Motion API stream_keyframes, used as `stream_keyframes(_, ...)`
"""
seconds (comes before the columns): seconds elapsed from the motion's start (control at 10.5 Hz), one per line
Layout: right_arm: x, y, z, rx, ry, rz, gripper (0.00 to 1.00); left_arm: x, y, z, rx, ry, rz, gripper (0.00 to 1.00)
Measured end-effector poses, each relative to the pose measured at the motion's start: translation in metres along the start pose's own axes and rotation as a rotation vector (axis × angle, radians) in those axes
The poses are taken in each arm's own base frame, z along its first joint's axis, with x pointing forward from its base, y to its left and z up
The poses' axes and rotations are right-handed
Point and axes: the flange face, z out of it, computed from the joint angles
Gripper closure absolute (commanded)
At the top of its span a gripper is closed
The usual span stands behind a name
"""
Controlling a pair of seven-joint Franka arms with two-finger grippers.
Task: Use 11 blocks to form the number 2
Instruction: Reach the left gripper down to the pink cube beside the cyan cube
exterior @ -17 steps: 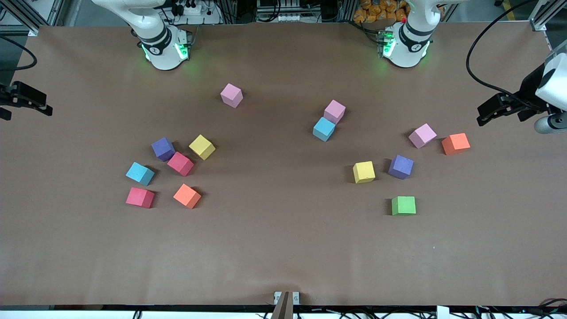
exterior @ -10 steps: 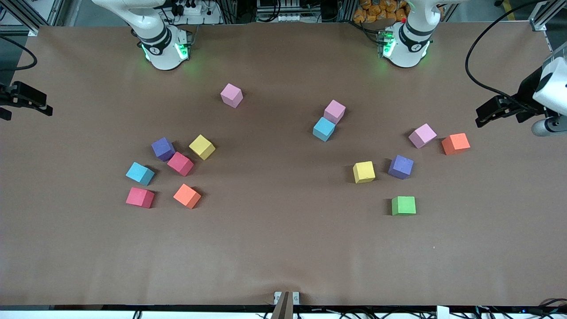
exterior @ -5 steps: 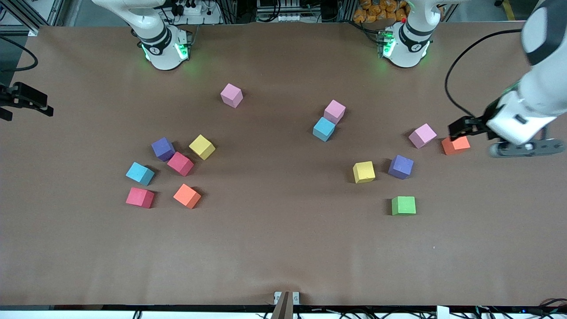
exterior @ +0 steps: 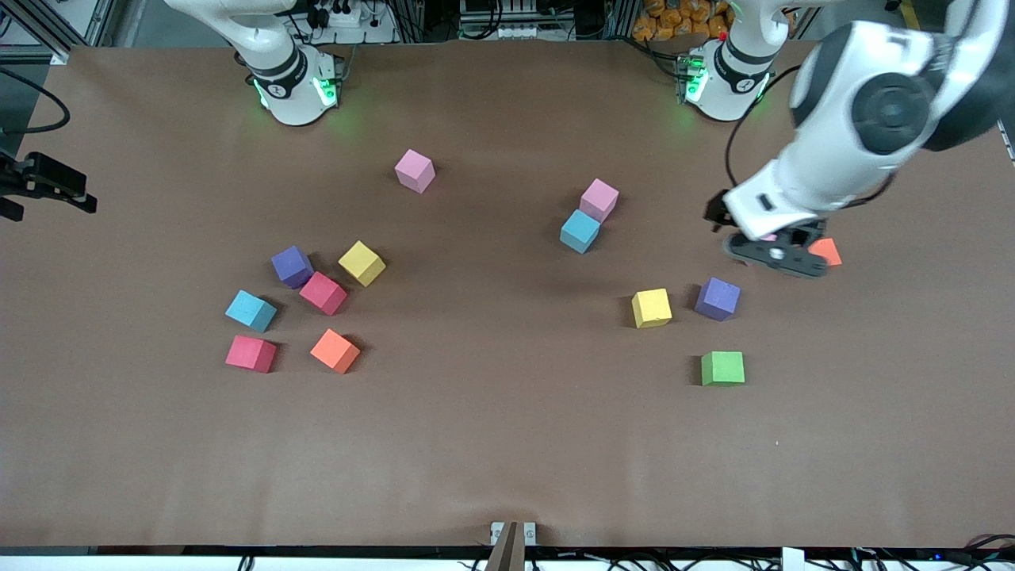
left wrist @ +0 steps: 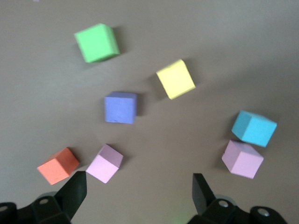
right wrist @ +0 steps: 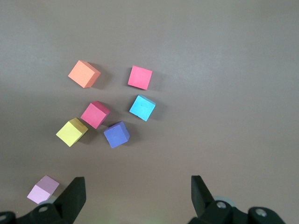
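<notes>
Loose blocks lie scattered and no number 2 stands on the table. My left gripper (exterior: 773,247) hangs open and empty over a pink block (left wrist: 104,163) and an orange block (exterior: 826,251); its hand hides most of that pink one in the front view. Close by lie a purple (exterior: 718,299), a yellow (exterior: 651,308), a green (exterior: 722,368), a light blue (exterior: 580,231) and a pink block (exterior: 599,198). In the left wrist view the gripper (left wrist: 138,192) shows open, one fingertip (left wrist: 74,192) beside the pink block. My right gripper (exterior: 51,184) waits, open, at the right arm's end of the table.
Toward the right arm's end lie a purple (exterior: 292,266), a yellow (exterior: 361,262), a red (exterior: 323,293), a light blue (exterior: 250,310), another red (exterior: 250,354) and an orange block (exterior: 335,350). A lone pink block (exterior: 415,170) lies nearer the bases.
My left arm has swung in from the table's end and now hangs over the pink and orange blocks. The right arm and all blocks have stayed put.
</notes>
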Motion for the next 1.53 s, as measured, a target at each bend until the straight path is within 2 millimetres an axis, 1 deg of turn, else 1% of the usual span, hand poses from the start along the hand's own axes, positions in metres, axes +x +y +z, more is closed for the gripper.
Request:
stream_keyframes(0.1, 0.000, 0.001, 0.000, 0.000, 0.001, 0.001, 0.00, -0.004, 0.017, 0.012, 0.008, 0.000, 0.070, 0.00)
stream_keyframes(0.19, 0.000, 0.002, 0.000, 0.000, 0.001, 0.003, 0.00, -0.008, 0.023, 0.020, 0.013, -0.008, 0.127, 0.00)
stream_keyframes(0.38, 0.000, 0.002, 0.000, 0.000, 0.001, 0.004, 0.00, -0.013, 0.021, 0.035, 0.000, -0.018, 0.221, 0.00)
stream_keyframes(0.57, 0.000, -0.001, 0.000, 0.000, 0.002, -0.003, 0.00, -0.019, 0.026, 0.058, -0.051, -0.041, 0.244, 0.00)
stream_keyframes(0.67, 0.001, -0.005, -0.001, 0.000, 0.002, -0.011, 0.00, -0.023, 0.037, 0.067, -0.065, -0.047, 0.253, 0.00)
stream_keyframes(0.86, 0.003, -0.012, -0.001, -0.002, 0.007, -0.024, 0.00, -0.032, 0.085, 0.078, -0.049, -0.052, 0.252, 0.00)
stream_keyframes(0.95, 0.003, -0.012, -0.001, -0.002, 0.009, -0.032, 0.00, -0.037, 0.103, 0.087, -0.042, -0.047, 0.251, 0.00)
stream_keyframes(1.05, 0.004, -0.012, -0.002, -0.004, 0.016, -0.038, 0.00, -0.041, 0.115, 0.098, -0.039, -0.054, 0.247, 0.00)
stream_keyframes(1.14, 0.005, -0.012, -0.002, -0.005, 0.024, -0.041, 0.00, -0.044, 0.122, 0.112, -0.050, -0.073, 0.238, 0.00)
stream_keyframes(1.24, 0.005, -0.012, -0.002, -0.005, 0.025, -0.041, 0.00, -0.043, 0.126, 0.125, -0.072, -0.081, 0.232, 0.00)
stream_keyframes(1.43, 0.005, -0.011, -0.001, -0.005, 0.024, -0.041, 0.00, -0.041, 0.137, 0.145, -0.093, -0.089, 0.172, 0.00)
stream_keyframes(1.53, 0.006, -0.011, -0.001, -0.005, 0.023, -0.040, 0.00, -0.044, 0.150, 0.152, -0.092, -0.098, 0.139, 0.00)
